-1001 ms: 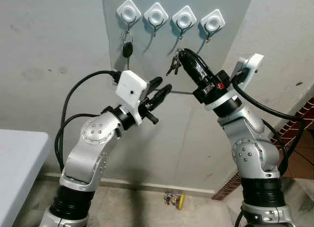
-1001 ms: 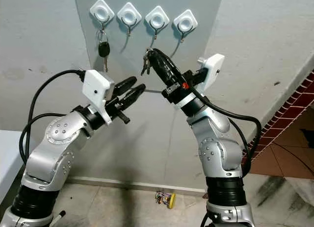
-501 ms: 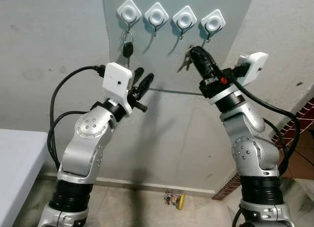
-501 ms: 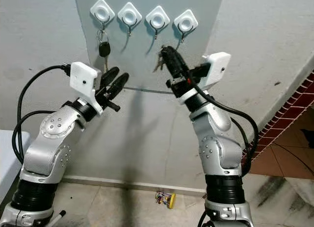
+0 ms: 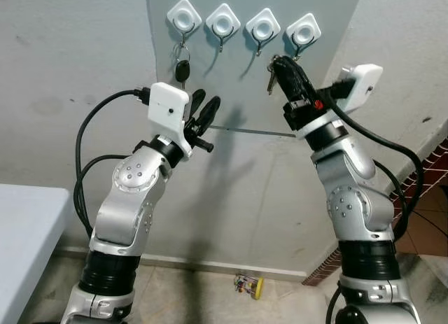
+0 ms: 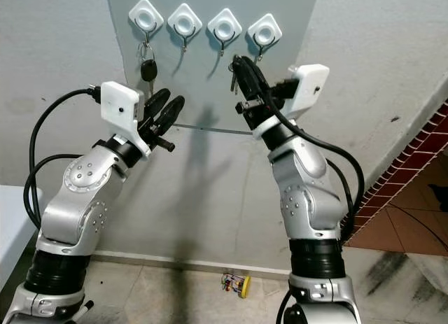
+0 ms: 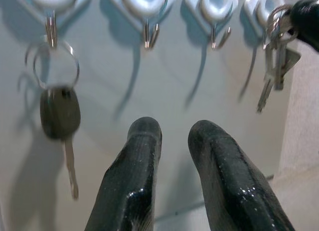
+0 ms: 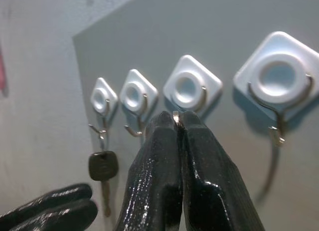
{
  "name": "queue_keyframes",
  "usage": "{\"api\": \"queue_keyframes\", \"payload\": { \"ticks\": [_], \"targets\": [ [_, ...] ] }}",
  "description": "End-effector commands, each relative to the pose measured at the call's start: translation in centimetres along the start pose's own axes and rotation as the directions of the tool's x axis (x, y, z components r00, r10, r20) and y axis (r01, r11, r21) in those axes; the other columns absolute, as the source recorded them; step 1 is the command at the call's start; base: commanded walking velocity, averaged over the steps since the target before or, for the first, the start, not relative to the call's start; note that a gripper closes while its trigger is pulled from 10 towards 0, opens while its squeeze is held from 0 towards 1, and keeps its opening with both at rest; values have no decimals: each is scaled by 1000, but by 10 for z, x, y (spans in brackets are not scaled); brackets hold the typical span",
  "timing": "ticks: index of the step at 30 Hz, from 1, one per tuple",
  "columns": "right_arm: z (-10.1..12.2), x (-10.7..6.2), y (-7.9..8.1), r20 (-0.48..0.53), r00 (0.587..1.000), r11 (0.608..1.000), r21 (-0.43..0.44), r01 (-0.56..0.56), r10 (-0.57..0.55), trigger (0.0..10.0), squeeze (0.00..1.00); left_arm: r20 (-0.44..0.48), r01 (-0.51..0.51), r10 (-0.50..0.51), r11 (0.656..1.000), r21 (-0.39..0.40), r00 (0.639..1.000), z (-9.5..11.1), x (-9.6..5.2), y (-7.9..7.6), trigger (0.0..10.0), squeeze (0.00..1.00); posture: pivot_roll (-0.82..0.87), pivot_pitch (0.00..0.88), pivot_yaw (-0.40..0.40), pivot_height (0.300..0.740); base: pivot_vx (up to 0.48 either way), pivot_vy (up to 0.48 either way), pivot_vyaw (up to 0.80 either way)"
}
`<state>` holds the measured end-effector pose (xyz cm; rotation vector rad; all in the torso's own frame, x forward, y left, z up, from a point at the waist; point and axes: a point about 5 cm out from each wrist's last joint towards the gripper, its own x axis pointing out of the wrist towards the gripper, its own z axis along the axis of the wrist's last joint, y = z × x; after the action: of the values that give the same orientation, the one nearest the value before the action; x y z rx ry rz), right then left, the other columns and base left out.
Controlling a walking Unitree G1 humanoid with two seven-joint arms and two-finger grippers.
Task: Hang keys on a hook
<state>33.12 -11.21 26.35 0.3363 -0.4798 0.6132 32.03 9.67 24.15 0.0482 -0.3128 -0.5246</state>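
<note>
Four white diamond hooks sit in a row on a grey wall panel [image 5: 238,93]. A black car key [image 5: 181,71] hangs on a ring from the leftmost hook [image 5: 183,17]. My right gripper [image 5: 277,62] is shut on the ring of a bunch of silver keys [image 7: 275,56]. It holds them just below and left of the rightmost hook [image 5: 303,30], whose wire loop [image 8: 277,106] is bare. My left gripper [image 5: 206,100] is open and holds nothing, a little below and right of the black key.
A white table edge [image 5: 28,226] lies at the lower left. A small colourful object [image 5: 248,285] lies on the floor by the wall. A brick wall strip [image 5: 434,170] runs down the right side.
My right gripper has moved right with the key bunch, from below the third hook to just under the rightmost one. My left arm has drawn back leftward and up toward the hanging black key.
</note>
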Motion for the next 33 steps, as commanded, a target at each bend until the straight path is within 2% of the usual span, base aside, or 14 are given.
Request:
{"api": "queue_keyframes", "payload": {
  "ticks": [1,19,33],
  "targets": [
    [3,4,-1,3,1000,1000,5,-14,14,10000,0,19,14,-14,1000,3,1000,5,3,-3,10000,0,-107,0,-57,740,0,0,0],
    [-5,28,2,-8,997,992,92,-82,83,10000,0,13,42,-42,999,3,999,6,6,-8,10000,0,-87,2,-68,740,0,0,0],
    [-6,43,-9,-7,999,993,105,-45,46,10000,0,5,40,-40,999,2,999,6,4,-9,10000,0,-81,10,-72,740,0,0,0]
  ]
}}
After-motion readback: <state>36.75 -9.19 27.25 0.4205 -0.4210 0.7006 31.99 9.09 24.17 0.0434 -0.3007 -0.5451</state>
